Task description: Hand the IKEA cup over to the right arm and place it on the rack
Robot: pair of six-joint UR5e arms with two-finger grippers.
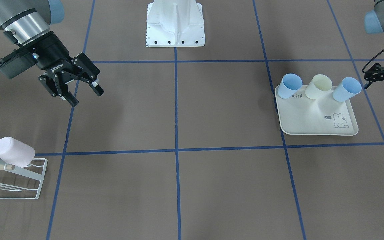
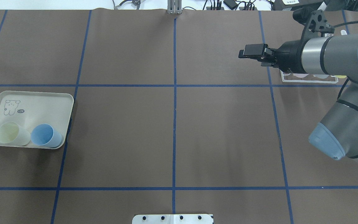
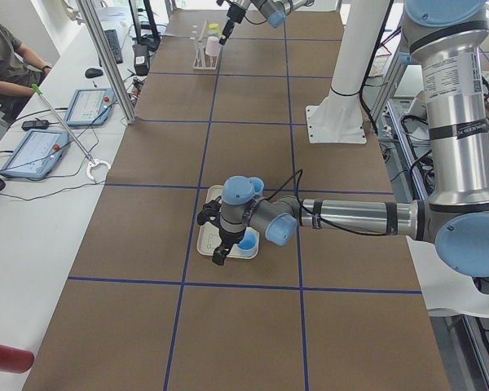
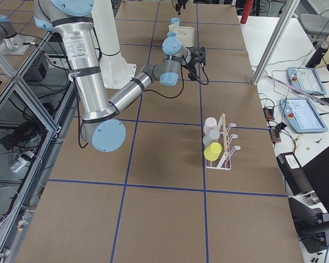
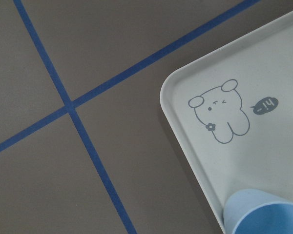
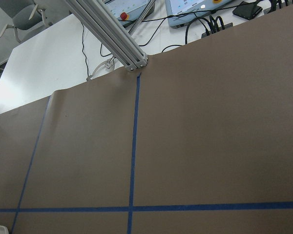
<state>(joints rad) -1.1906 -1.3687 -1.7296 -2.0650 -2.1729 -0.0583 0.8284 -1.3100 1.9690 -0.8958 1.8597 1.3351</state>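
Note:
Three cups stand on a cream rabbit-printed tray (image 1: 312, 120): a blue cup (image 1: 290, 86), a cream cup (image 1: 318, 86) and a second blue cup (image 1: 347, 89). My left gripper (image 1: 382, 89) hovers beside the second blue cup, at the view's edge, open and empty. The left wrist view shows the tray rim (image 5: 178, 126) and one blue cup (image 5: 263, 214). The white wire rack (image 1: 28, 181) holds a pink cup (image 1: 13, 151). My right gripper (image 1: 82, 88) is open and empty, above the table short of the rack.
The rack (image 4: 225, 145) holds pink, grey and yellow cups on its pegs. The robot's white base (image 1: 175, 25) stands by the middle of one table edge. A metal post (image 6: 112, 36) and control tablets sit beyond the table's far edge. Blue tape lines grid the brown table.

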